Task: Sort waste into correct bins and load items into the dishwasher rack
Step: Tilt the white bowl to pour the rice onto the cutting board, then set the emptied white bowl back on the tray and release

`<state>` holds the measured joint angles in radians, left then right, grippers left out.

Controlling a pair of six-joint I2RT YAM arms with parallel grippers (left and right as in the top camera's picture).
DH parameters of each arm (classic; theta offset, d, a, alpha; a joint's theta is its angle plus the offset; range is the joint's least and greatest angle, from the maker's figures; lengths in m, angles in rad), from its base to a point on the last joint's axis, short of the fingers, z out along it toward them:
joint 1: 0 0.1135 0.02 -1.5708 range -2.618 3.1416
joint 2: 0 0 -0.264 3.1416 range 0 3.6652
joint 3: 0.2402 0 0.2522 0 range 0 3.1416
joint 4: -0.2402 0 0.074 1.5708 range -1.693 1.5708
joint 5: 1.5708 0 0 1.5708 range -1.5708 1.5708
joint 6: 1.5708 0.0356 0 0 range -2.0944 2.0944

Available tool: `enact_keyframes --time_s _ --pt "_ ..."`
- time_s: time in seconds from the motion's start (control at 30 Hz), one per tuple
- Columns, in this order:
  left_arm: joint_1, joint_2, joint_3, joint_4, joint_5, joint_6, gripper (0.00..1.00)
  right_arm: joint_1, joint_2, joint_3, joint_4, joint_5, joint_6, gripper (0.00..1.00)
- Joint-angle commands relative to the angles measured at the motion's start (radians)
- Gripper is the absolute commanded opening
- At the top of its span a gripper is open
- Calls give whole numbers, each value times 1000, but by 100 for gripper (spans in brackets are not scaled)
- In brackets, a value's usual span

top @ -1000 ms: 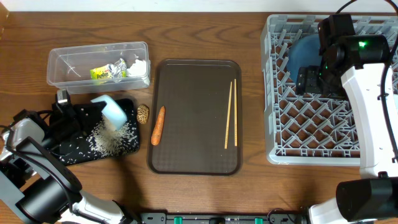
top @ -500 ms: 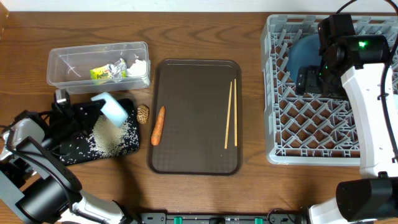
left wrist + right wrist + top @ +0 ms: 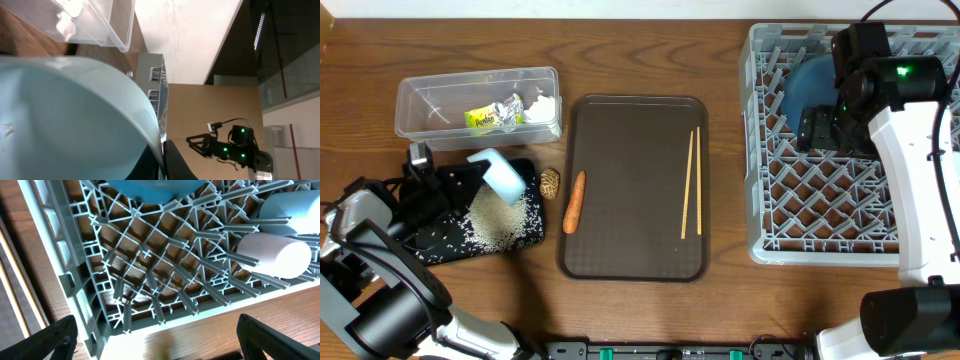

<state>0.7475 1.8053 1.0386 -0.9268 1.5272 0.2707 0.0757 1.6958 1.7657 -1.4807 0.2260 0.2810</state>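
Overhead, the left gripper (image 3: 470, 178) is clamped on the small light-blue cup (image 3: 504, 176), which is tipped on its side above the black tray (image 3: 428, 246) just left of the brown serving tray (image 3: 632, 255). Loose white rice (image 3: 502, 220) lies heaped on the black tray's end nearest the brown tray. A small brown nut-like piece (image 3: 551, 182) sits on the table just off the brown tray's left edge, and the orange carrot-like stick (image 3: 574, 200) lies along that edge. The pair of chopsticks (image 3: 691, 183) rests side by side on the tray's right part. Up and left of the brown tray, the clear tub (image 3: 420, 100) holds the foil wrapper (image 3: 488, 118) and white tissue (image 3: 542, 104). To the tray's right stands the grey dishwasher rack (image 3: 820, 215) with the dark blue bowl (image 3: 810, 85) in its far part. Above the rack hangs the right gripper (image 3: 817, 130), fingers spread wide and grasping nothing. Its wrist camera shows a white cup (image 3: 272, 255) lying on its side among the pegs
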Motion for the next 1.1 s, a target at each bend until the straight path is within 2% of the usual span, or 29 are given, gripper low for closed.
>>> enact_keyframes --time_s 0.0,0.07,0.1,0.13,0.2,0.23,0.47,0.6,0.8,0.93,1.07 --pt "-15 -18 0 27 -22 70 6 -5 -7 3 0 21 -1 95" --pt "-17 -15 0 69 -248 -71 6 -5 -7 3 0 21 -1 95" --pt "-20 -16 0 80 -392 -209 6 -5 -7 3 0 21 -1 95" --pt "-21 -17 0 63 -368 -200 6 -5 -7 3 0 21 -1 95" --pt "-27 -28 0 -45 -76 111 6 -5 -7 3 -1 21 -1 95" --pt "-31 -35 0 -96 10 208 6 -5 -7 3 -2 21 -1 95" --pt "-32 -42 7 -88 -23 242 6 -5 -7 3 -4 21 -1 95" --pt "-18 -42 7 -77 -66 161 6 -5 -7 3 -3 21 -1 95" --pt "-31 -69 7 -93 -22 168 6 -5 -7 3 -5 21 -1 95" --pt "-87 -164 15 -94 -46 169 6 -5 -7 3 -5 16 -1 95" --pt "-203 -300 45 -90 -179 116 6 -5 -7 3 -4 16 0 95"
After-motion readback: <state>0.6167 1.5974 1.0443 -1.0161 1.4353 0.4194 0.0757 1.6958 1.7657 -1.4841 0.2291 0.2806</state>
